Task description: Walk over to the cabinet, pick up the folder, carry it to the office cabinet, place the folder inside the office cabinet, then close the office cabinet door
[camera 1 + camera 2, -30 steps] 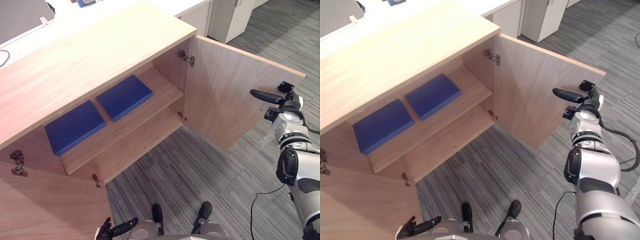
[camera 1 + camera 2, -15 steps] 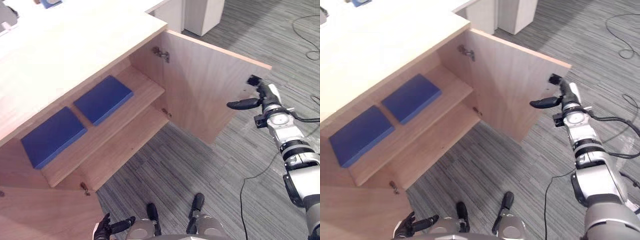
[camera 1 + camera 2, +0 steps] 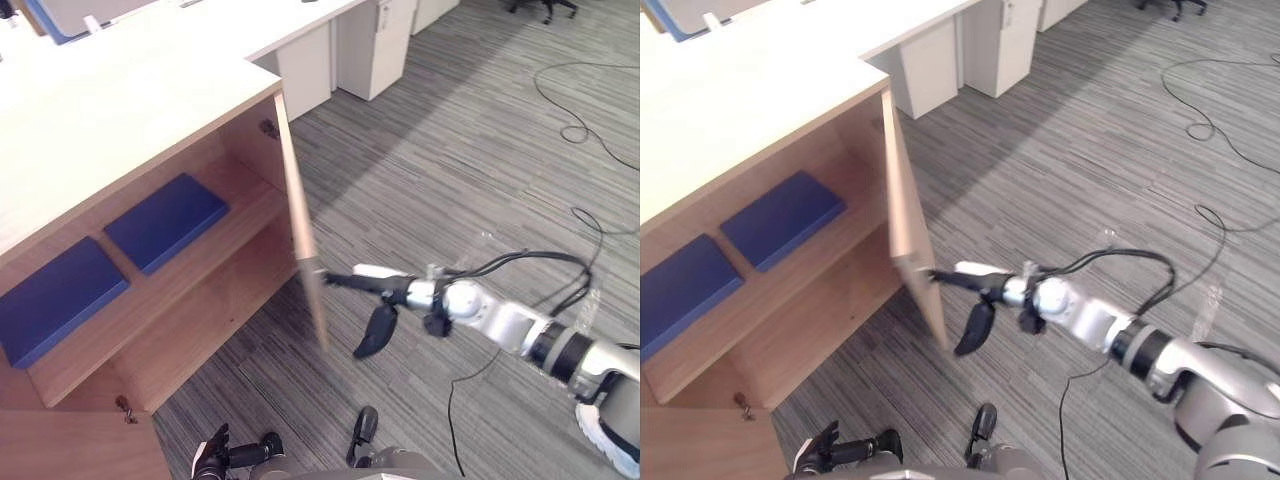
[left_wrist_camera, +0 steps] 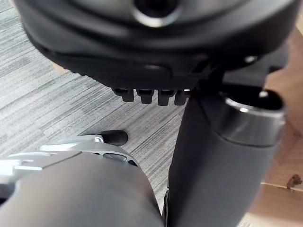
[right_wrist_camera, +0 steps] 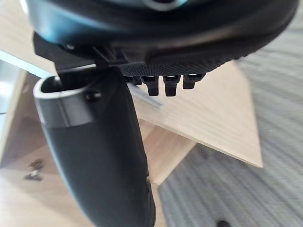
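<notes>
Though stiff, likely light on hinges: office cabinet door [image 3: 300, 230], half closed, best pushed at free edge; right hand [image 3: 390, 290] touching there, fingers straight. Folders [image 3: 165, 220] flat on shelf [image 3: 245, 215], left end. Left hand [image 3: 215, 462] slack, low.

No text, label, number or sign can be read on anything here.
</notes>
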